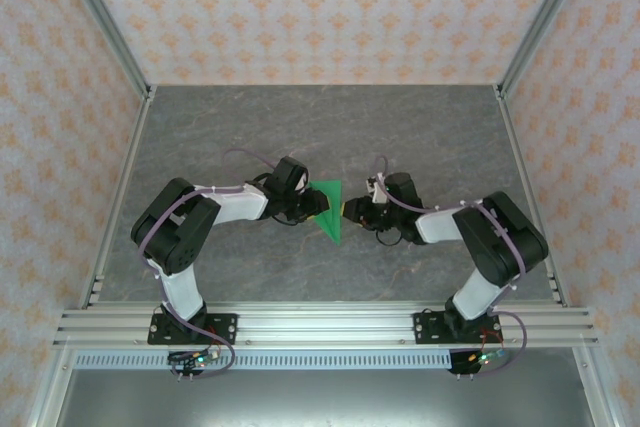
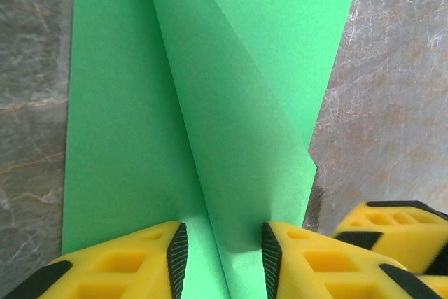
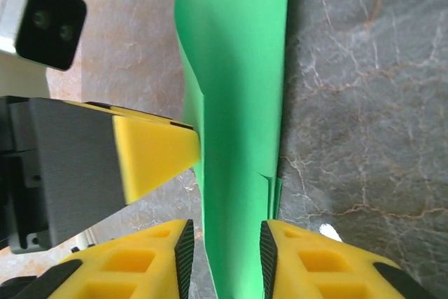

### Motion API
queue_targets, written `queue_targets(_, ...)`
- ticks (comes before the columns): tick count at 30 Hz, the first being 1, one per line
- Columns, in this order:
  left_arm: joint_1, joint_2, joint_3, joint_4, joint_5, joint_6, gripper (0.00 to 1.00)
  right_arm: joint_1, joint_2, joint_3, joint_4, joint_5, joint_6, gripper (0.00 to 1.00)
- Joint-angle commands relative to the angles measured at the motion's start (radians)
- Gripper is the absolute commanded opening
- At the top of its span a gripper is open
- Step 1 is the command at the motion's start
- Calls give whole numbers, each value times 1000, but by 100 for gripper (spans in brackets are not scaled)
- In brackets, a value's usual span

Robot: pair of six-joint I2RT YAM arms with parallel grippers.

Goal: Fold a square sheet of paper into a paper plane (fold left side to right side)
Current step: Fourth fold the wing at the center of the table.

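The square sheet of paper (image 1: 328, 203) is bright green and lies mid-table, folded into a narrow shape that tapers to a point towards the arms. In the left wrist view the paper (image 2: 133, 103) has one flap lifted along a slanted crease. My left gripper (image 2: 224, 260) is open, its jaws astride that crease and low over the sheet. It meets the paper's left edge in the top view (image 1: 312, 207). My right gripper (image 3: 224, 257) is open too, with the paper (image 3: 238, 89) running between its jaws, and sits at the right edge (image 1: 349, 212). A left fingertip (image 3: 150, 155) touches the paper's side.
The grey marbled table (image 1: 320, 127) is boxed in by patterned walls on three sides. An aluminium rail (image 1: 320, 325) carrying both arm bases runs along the near edge. A small white speck (image 3: 327, 230) lies on the table by my right jaw.
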Motion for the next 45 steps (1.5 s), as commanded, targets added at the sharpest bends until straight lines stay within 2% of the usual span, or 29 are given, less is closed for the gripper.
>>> queue_targets(1, 1, 7, 11, -37, -35, 8, 37, -1, 29, 34, 100, -42, 36, 32)
queue_targets(18, -4, 8, 17, -38, -32, 10, 37, 1, 131, 103, 147, -51, 81, 27)
queue_targets(40, -4, 13, 24, -41, -29, 13, 37, 22, 188, 151, 162, -64, 93, 26)
queue_targets(45, -4, 13, 24, -42, -28, 13, 37, 28, 204, 159, 161, -61, 92, 23)
